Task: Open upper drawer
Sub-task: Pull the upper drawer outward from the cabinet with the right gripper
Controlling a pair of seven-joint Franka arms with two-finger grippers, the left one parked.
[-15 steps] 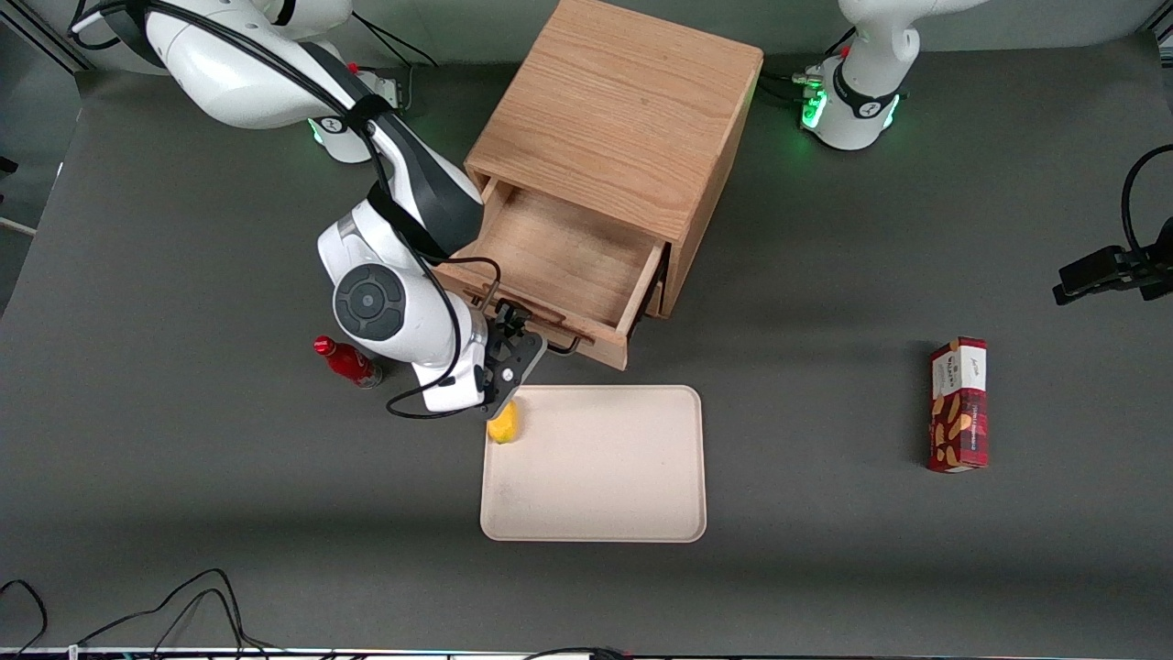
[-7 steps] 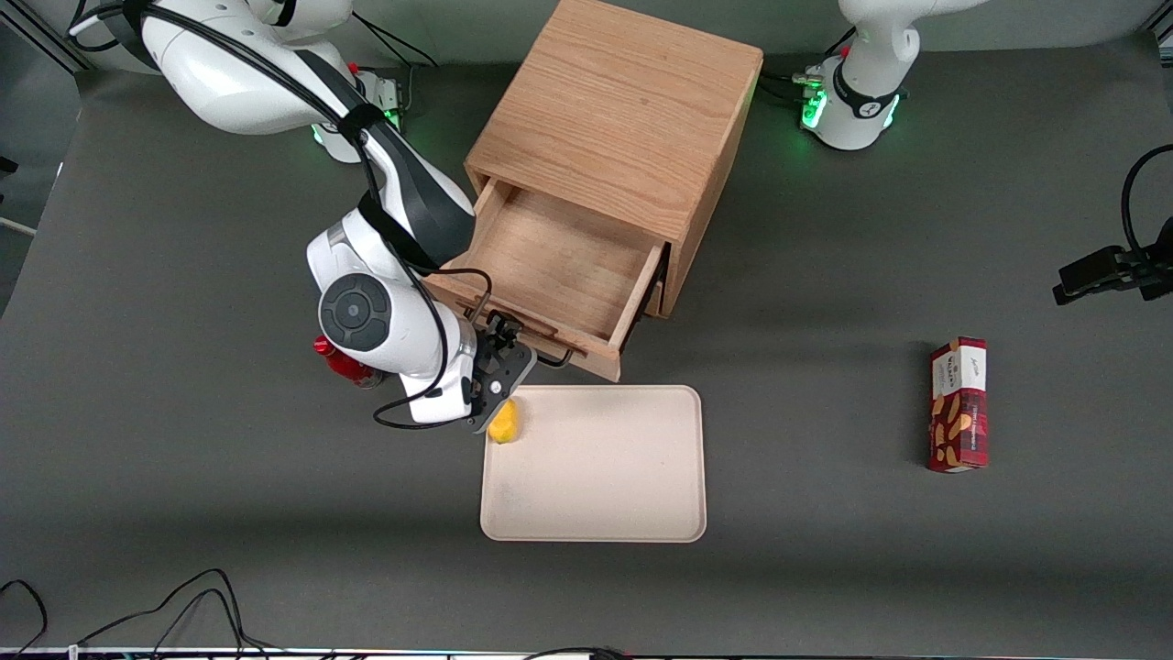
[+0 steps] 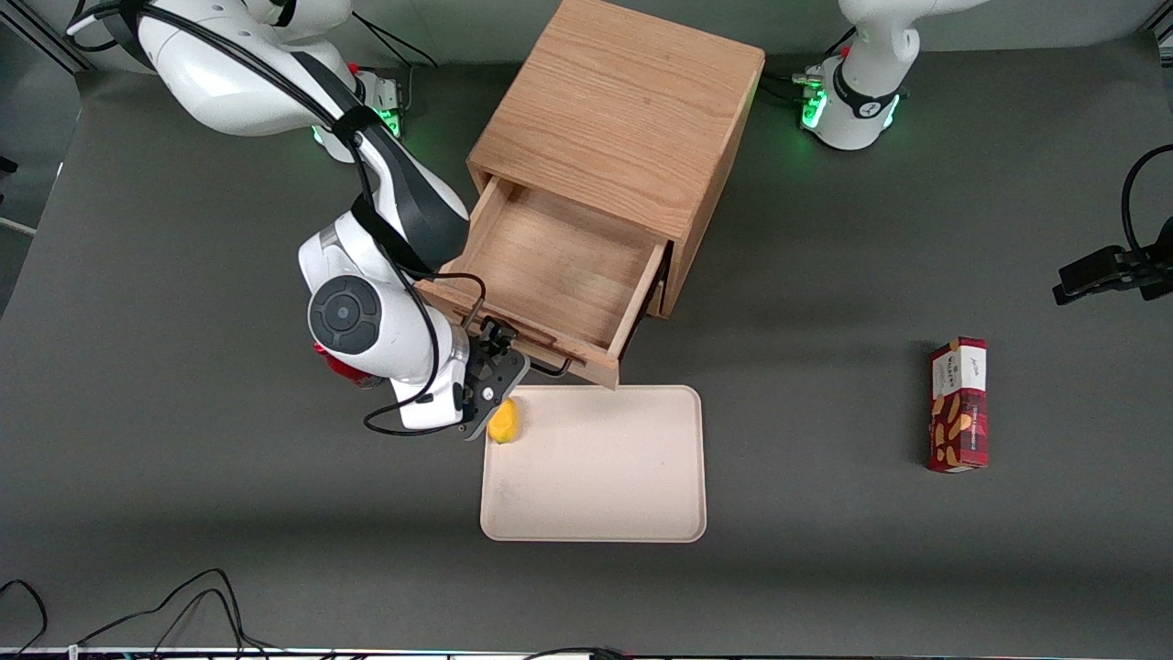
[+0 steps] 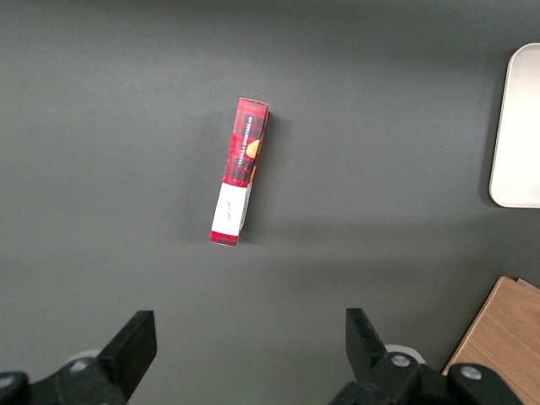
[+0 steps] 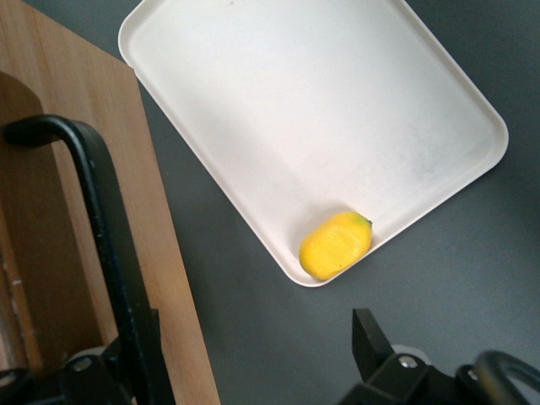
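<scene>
The light oak cabinet (image 3: 623, 110) stands at the back of the table. Its upper drawer (image 3: 550, 266) is pulled well out, and its plain wooden inside shows with nothing in it. The long black wire handle (image 3: 541, 362) runs along the drawer front (image 5: 76, 169). My gripper (image 3: 499, 362) is at the handle, at the end of it nearer the working arm. It is open. In the right wrist view one finger (image 5: 139, 354) lies against the handle bar (image 5: 101, 228), the other stands apart over the bare table, and nothing is clamped between them (image 5: 253, 354). The lower drawer is hidden under the upper one.
A cream tray (image 3: 596, 463) lies in front of the drawer, nearly touching its front, with a yellow fruit (image 3: 503, 422) in its corner by my gripper. A red bottle (image 3: 344, 367) lies under my wrist. A red box (image 3: 959, 403) lies toward the parked arm's end.
The upper drawer has slid farther out of the cabinet, toward the tray. My gripper has moved with its handle, nearer the front camera.
</scene>
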